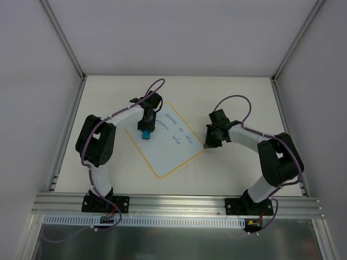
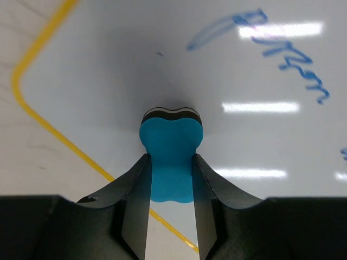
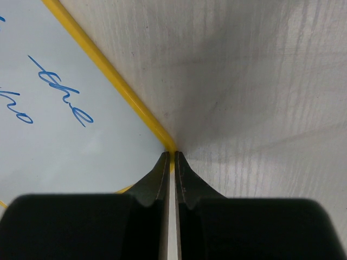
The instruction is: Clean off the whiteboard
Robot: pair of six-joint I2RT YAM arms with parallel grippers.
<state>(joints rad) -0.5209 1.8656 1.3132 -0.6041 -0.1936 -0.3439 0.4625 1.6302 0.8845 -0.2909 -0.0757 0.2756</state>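
left end effector [image 2: 171,162]: clamps eraser [image 2: 171,135]
right end effector [image 3: 171,156]: closed, empty, at whiteboard [image 3: 70,157] corner
writing [image 1: 176,129]: just right of eraser

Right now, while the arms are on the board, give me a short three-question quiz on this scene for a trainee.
1. True or false: the left gripper is shut on the blue eraser.
2. Pick one: the tips of the right gripper sit at which part of the whiteboard? A) its middle B) a yellow-edged corner C) on top of the writing
3. Short answer: what colour is the handwriting?

Key: 1 true; 2 B; 3 blue.
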